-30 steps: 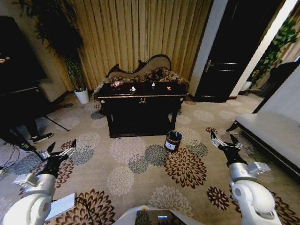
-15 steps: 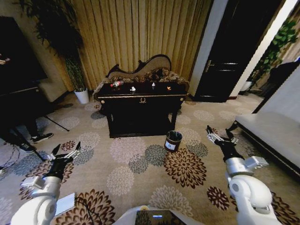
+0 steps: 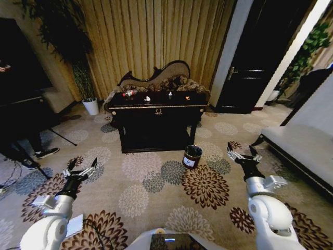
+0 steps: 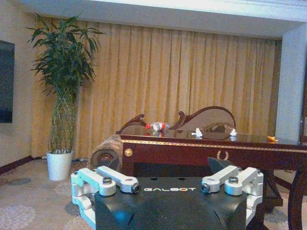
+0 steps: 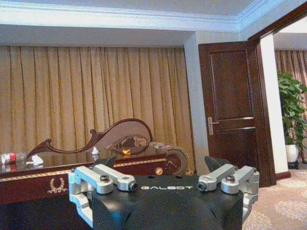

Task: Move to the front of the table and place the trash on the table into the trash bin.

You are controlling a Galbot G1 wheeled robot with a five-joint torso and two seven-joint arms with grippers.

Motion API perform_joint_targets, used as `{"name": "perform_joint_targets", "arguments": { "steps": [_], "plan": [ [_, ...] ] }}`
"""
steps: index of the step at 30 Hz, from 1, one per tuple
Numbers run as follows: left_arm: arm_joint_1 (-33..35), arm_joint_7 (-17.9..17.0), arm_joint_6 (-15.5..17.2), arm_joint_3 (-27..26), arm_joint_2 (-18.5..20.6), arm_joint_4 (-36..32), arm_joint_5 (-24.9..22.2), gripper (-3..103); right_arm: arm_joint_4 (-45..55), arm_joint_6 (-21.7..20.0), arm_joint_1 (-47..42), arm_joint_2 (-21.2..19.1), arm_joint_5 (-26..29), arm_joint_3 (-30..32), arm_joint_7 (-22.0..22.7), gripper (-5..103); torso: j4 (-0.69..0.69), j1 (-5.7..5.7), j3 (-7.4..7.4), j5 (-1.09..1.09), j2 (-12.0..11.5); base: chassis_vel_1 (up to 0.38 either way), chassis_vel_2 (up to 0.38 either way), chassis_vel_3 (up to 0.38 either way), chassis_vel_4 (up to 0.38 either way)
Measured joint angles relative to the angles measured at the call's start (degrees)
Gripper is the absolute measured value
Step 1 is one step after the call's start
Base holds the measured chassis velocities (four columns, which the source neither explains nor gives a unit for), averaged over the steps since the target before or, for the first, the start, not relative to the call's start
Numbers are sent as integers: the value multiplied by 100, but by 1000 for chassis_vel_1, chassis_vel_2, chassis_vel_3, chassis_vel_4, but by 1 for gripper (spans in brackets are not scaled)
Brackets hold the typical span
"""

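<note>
The black table (image 3: 156, 107) with gold trim stands ahead against the curtain. On its top lie a clear bottle (image 3: 129, 93) with a red label, crumpled white paper (image 3: 148, 98), a small white scrap (image 3: 170, 95) and an orange scrap (image 3: 188, 97). The black trash bin (image 3: 192, 155) sits on the carpet by the table's right front leg. My left gripper (image 3: 80, 167) and right gripper (image 3: 241, 153) hover open and empty over the carpet, well short of the table. The left wrist view shows the bottle (image 4: 158, 126) and paper (image 4: 197, 132) beyond the left gripper (image 4: 168, 181).
A carved sofa (image 3: 156, 79) stands behind the table. A white plant pot (image 3: 91, 107) is at the left, a dark door (image 3: 250, 67) at the right, and a pale bench (image 3: 296, 148) along the right edge. Patterned carpet lies open between me and the table.
Both arms have swung inward and forward, the left gripper to the right and the right gripper slightly left. The table, trash and bin have not shifted.
</note>
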Motion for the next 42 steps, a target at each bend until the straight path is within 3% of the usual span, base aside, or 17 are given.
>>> {"name": "perform_joint_targets", "arguments": {
  "steps": [34,38,40,41,42],
  "plan": [
    [-32,-316,165,-62,-39,-168,76,100,-120,-15,60,59,42,-74,0,100,0,1,0,0,-2,-54,51,50,-50],
    [-47,-480,206,-41,-72,-199,134,100,-129,-17,58,62,55,-75,0,100,0,-1,-1,0,-1,-66,68,55,-61],
    [-58,-857,381,2,-119,-284,209,100,-146,-25,67,73,66,-80,0,100,0,-1,-1,0,0,-78,86,56,-85],
    [-58,-857,381,2,-119,-284,209,100,-146,-25,67,73,66,-80,0,100,0,-1,-1,0,0,-93,86,56,-94],
    [-67,-1179,554,31,-158,-393,230,100,-153,-83,81,89,78,-81,1,100,0,-1,-1,0,0,-107,84,87,-96]
  ]
}}
